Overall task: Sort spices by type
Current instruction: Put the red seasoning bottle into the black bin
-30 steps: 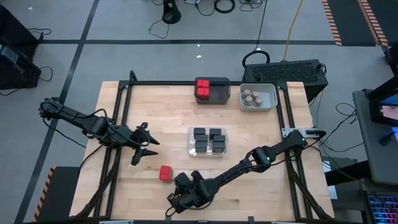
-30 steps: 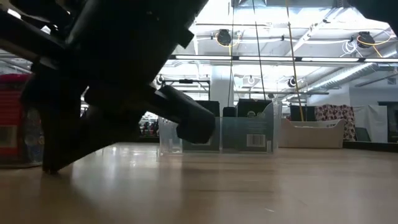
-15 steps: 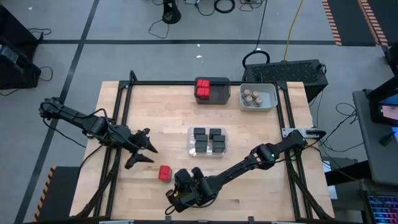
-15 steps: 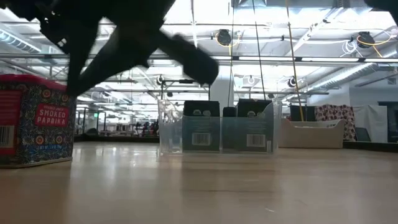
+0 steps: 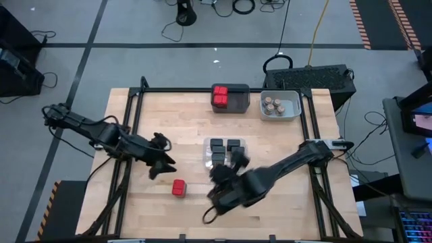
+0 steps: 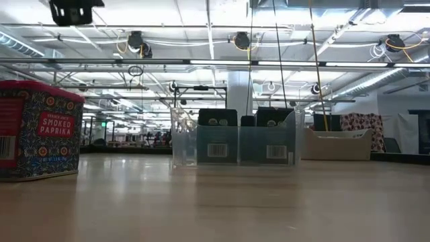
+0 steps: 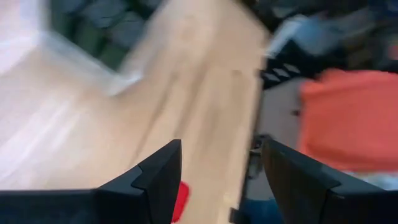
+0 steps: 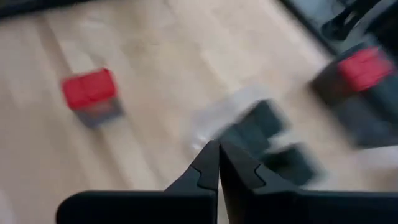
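The bench [image 5: 169, 128] fills the middle of the high view, and the sorting on it looks nearly finished. At its upper centre a dark bin [image 5: 230, 98] holds red-topped boxes [image 5: 220, 96]. Just to the right of that, a light grey bin [image 5: 280, 105] holds the round tan-lidded jars [image 5: 273, 106]. In the middle a clear bin [image 5: 225, 152] holds the black boxes [image 5: 218, 150]. Each kind sits in its own bin, which is the purpose of the layout.

One red-topped tin [image 5: 179, 187] stands alone on the bare wood at lower centre. By its colour it probably belongs with the other red boxes, though that is a judgement.

The left hand [image 5: 159, 166] hangs just up and left of that tin with its fingers spread and nothing between them, a pose that suits reaching for it. The right hand [image 5: 235, 171] is smeared over the lower right edge of the clear bin; its wrist view shows the fingers pressed together on nothing.

The smear hides part of the black boxes, so they cannot be counted. In the low view the tin [image 6: 37, 130] is cut off at the left edge, and only a dark part of a hand shows at the top left. The left wrist view shows only a red sliver beside one finger [image 7: 158, 180].
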